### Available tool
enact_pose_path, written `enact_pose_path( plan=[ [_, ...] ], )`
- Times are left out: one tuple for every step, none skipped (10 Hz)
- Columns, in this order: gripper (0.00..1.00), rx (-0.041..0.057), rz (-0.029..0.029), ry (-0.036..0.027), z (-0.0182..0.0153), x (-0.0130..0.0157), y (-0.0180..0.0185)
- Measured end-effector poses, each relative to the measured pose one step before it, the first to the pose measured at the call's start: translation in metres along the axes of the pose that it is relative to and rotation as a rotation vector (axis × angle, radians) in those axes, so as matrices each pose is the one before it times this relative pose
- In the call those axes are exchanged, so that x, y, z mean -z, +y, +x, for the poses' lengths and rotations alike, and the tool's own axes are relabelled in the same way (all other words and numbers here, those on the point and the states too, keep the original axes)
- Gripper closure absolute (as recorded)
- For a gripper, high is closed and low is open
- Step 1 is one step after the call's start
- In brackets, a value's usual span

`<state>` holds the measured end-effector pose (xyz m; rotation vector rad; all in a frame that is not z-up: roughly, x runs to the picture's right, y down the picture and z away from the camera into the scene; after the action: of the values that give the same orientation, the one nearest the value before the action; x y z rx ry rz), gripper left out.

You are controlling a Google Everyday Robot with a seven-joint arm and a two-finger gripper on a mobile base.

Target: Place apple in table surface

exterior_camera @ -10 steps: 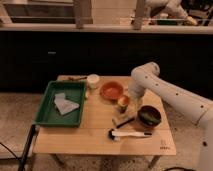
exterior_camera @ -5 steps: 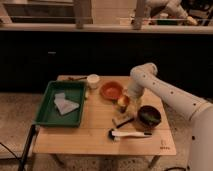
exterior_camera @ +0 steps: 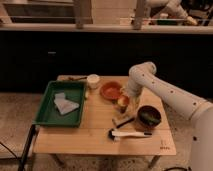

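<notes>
The apple [exterior_camera: 122, 103], small and orange-red with a yellowish patch, shows against the light wood table surface [exterior_camera: 95, 132], just right of the orange bowl [exterior_camera: 110, 90]. My gripper [exterior_camera: 125, 99] points down right at the apple, at the end of the white arm [exterior_camera: 150, 80] that comes in from the right. The gripper does not hide the apple's top. I cannot tell whether the apple rests on the wood or hangs just above it.
A green tray [exterior_camera: 46, 116] holding a crumpled white cloth [exterior_camera: 64, 104] sits at the left. A small pale cup [exterior_camera: 93, 80] stands at the back. A dark bowl [exterior_camera: 148, 118] sits right of the apple. A white-handled brush [exterior_camera: 128, 134] and a dark utensil [exterior_camera: 122, 121] lie in front.
</notes>
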<state>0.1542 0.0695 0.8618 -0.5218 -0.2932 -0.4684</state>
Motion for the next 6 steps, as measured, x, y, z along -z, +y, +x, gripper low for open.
enact_pose_path(
  plan=[
    [0.2,0.0138,0.00415,-0.00328,-0.00342,0.00229,-0.001],
    [0.2,0.01212,0.00654,-0.00302,-0.00275,0.00303,-0.00168],
    [0.2,0.01202,0.00346,-0.00421,-0.00324,0.0017,-0.00149],
    [0.2,0.01456,0.00349,-0.00543,-0.00409,0.00182,-0.00219],
    [0.2,0.00929,0.00248,-0.00543,-0.00224,0.00155,-0.0009],
    [0.2,0.00662,0.0003,-0.00447,-0.00106,0.00109,0.00047]
  ],
)
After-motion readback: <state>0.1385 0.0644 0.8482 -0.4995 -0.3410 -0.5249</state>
